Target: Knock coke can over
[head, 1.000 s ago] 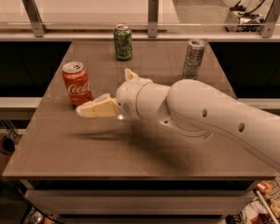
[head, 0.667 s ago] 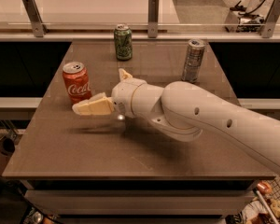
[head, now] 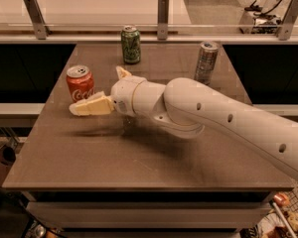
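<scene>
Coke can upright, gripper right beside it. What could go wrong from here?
1. The gripper is open, with its lower finger near mid-height of the coke can. A push at that height may slide the can rather than tip it.
2. The can stands near the left edge of the table. Slid or toppled leftward, it could roll off.
3. The upper finger points toward the green can. A wide sweep might hit that instead.
</scene>
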Motion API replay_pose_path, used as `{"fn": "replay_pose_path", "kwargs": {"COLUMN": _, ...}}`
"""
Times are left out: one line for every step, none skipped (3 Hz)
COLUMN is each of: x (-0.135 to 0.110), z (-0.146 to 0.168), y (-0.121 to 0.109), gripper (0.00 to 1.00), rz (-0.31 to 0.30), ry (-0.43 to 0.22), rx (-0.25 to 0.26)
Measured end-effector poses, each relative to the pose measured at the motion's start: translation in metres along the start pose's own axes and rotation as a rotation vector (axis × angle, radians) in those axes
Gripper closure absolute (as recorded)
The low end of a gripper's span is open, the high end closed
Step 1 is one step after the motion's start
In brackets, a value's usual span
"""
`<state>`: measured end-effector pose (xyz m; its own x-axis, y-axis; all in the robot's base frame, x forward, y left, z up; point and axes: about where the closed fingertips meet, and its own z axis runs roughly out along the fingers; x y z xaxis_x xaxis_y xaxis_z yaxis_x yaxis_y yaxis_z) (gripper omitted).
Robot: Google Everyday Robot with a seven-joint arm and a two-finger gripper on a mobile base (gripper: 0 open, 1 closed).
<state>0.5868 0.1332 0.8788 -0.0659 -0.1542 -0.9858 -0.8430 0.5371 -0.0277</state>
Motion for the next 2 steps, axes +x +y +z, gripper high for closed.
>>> {"fn": "replay_pose_path", "kwargs": {"x": -0.0024, "z": 0.0111, "y": 0.0013, "gripper": 0.00, "rz": -0.001, "ry": -0.010, "rx": -0.024}}
{"fn": "replay_pose_path", "kwargs": {"x": -0.0007, "z": 0.0189, "y": 0.0029, "gripper": 0.14, "rz": 0.019, "ry": -0.030, "rx": -0.037}}
